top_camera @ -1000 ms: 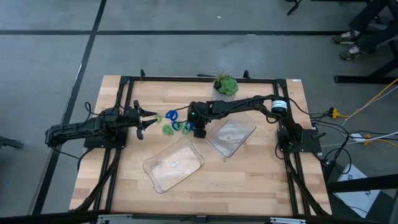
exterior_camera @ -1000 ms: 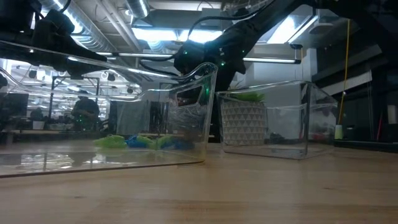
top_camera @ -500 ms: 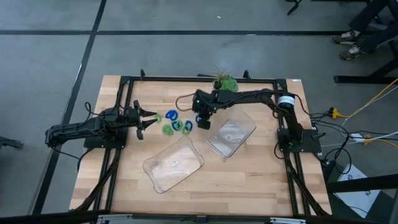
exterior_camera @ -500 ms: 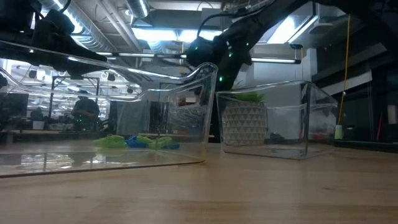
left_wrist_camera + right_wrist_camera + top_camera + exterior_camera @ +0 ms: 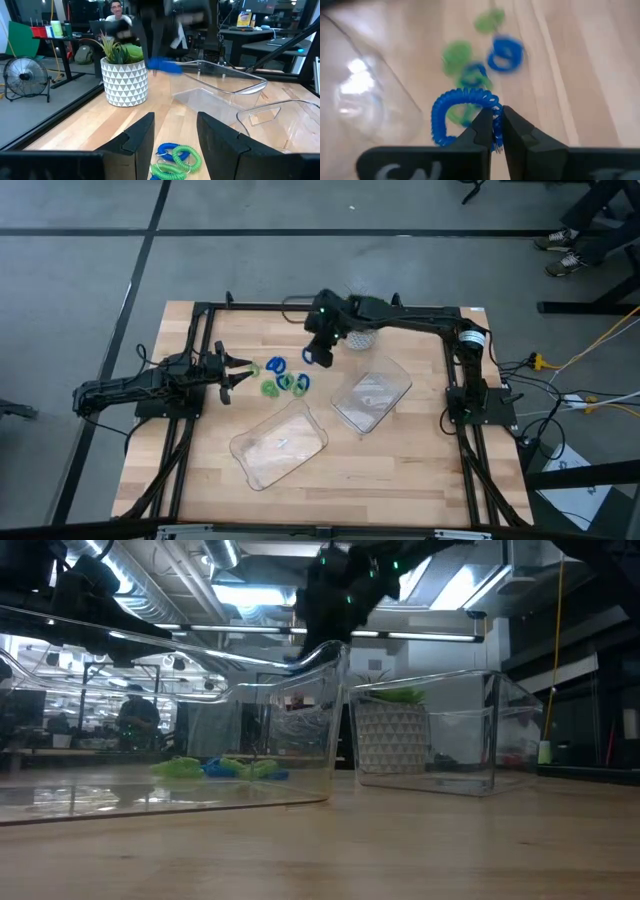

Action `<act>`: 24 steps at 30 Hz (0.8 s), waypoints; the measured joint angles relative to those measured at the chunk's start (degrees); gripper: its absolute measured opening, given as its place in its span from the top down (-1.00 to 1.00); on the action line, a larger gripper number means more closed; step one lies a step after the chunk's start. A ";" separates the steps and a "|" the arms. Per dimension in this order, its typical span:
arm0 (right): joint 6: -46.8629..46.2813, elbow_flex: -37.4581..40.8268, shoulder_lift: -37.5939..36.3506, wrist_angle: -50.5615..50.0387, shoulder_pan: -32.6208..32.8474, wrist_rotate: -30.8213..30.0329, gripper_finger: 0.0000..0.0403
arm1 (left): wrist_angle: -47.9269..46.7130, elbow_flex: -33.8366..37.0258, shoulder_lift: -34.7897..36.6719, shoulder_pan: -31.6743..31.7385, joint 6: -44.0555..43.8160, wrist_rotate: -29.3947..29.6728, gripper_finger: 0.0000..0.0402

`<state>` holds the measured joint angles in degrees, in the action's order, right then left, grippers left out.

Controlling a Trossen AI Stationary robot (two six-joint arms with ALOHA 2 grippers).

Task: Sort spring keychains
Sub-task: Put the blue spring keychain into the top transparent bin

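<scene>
Several small coiled keychains, blue and green, lie in a loose pile [image 5: 280,378] on the wooden table, left of centre; the pile also shows in the low view [image 5: 220,768] and the left wrist view [image 5: 175,157]. My right gripper [image 5: 314,356] hangs above the pile's right end, shut on one blue keychain [image 5: 462,112], which also shows in the left wrist view [image 5: 162,65]. My left gripper [image 5: 236,374] waits open just left of the pile, fingers level [image 5: 175,135]. My right gripper pinches the blue keychain's coil at one spot on its loop [image 5: 495,107] between the two fingertips, coming from above and pointing down. The loop is lifted clear of the table and hangs beside the fingers, above the other keychains.
Two clear plastic trays lie near the table's middle, one toward the near side [image 5: 280,445] and one to its right [image 5: 372,397]. A potted plant in a white patterned pot [image 5: 124,75] stands by the far edge, partly under the right arm. A person shows beyond the table.
My right gripper has closed, risen from the pile's right end and drifted toward the far edge. The blue keychain came up with it, off the table; the other keychains stayed where they lay.
</scene>
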<state>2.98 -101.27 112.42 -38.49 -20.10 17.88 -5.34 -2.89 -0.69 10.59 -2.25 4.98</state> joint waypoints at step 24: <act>-0.78 -6.27 -17.46 -12.79 3.28 -15.55 0.90 | 0.34 0.04 0.00 0.00 -0.01 0.00 0.29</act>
<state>2.20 -107.55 94.96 -51.28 -16.82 2.34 -4.99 -2.85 -0.69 10.59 -2.26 4.97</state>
